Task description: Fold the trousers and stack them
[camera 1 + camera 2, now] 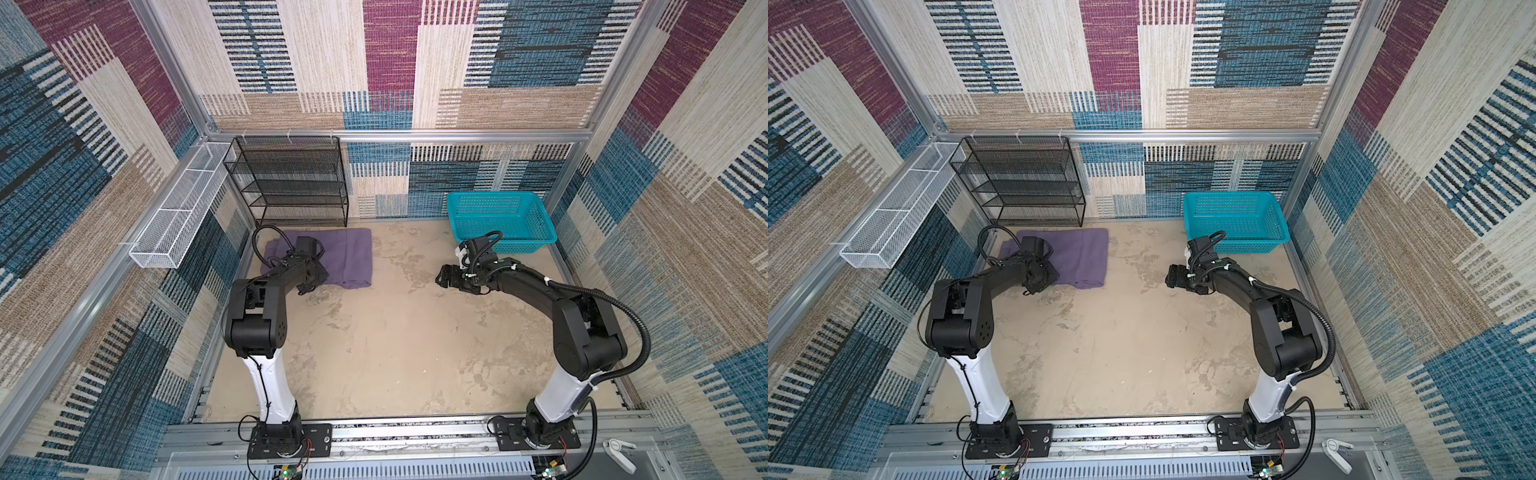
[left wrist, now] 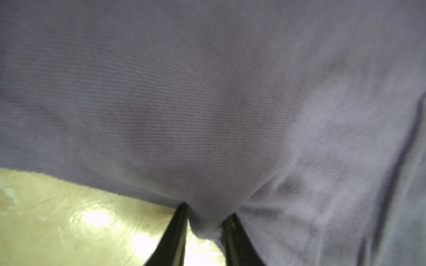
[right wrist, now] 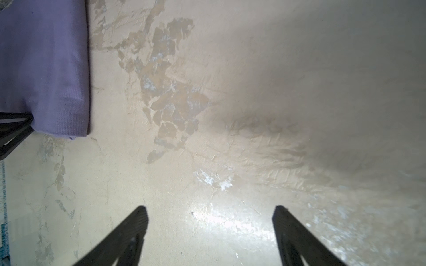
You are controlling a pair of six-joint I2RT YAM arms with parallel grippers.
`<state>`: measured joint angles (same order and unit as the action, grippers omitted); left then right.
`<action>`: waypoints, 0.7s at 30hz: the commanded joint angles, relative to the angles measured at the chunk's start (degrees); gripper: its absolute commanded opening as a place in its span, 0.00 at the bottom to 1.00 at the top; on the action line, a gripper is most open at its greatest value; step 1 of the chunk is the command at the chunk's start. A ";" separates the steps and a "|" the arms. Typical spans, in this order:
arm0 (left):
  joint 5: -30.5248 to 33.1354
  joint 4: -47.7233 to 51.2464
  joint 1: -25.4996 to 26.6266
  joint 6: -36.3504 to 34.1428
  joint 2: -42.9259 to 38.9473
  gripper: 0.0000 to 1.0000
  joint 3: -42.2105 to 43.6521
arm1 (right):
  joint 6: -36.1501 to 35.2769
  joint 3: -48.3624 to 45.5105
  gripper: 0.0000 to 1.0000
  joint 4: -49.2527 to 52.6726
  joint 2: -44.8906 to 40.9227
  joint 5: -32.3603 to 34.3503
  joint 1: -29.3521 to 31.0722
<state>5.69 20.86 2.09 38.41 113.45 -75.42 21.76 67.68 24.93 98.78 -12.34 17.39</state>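
The trousers (image 1: 347, 253) (image 1: 1084, 253) lie folded into a muted-purple rectangle at the back left of the table, just in front of a black rack. My left gripper (image 1: 306, 287) (image 1: 1032, 289) is at their near left edge. In the left wrist view a bunch of the purple cloth (image 2: 207, 92) sits pinched between the two black fingers of the left gripper (image 2: 207, 213), with creases running out from it. My right gripper (image 1: 442, 277) (image 1: 1171, 278) (image 3: 211, 214) hangs open over bare table at mid right, nothing between its fingers. The trousers' right edge (image 3: 46, 69) shows far off in the right wrist view.
A black mesh rack (image 1: 291, 183) (image 1: 1021, 178) stands against the back wall behind the trousers. A white wire tray (image 1: 174, 220) hangs on the left wall. A teal basket (image 1: 490, 194) (image 1: 1229, 194) sits at the back right, behind my right arm. The worn beige tabletop (image 1: 395, 353) stretches between the arms.
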 commanded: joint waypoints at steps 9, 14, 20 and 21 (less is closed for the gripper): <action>0.49 5.83 1.70 -0.92 -25.59 0.99 9.72 | -5.15 -6.03 1.00 -5.74 -24.87 23.11 0.01; 4.08 -3.87 5.04 -7.01 -43.11 0.99 19.76 | -10.46 -19.56 1.00 -20.73 -40.82 41.27 -0.21; 5.82 -19.51 5.38 -14.84 -57.75 0.99 33.30 | -12.97 -34.71 1.00 -36.70 -50.07 49.02 -0.68; 6.34 -21.73 5.43 -16.54 -59.52 0.99 35.30 | -13.65 -36.12 1.00 -37.68 -50.26 49.13 -0.69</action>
<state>9.41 9.61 7.40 28.45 56.86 -43.33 10.09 34.06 -3.31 49.45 30.50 16.80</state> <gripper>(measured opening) 0.996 0.996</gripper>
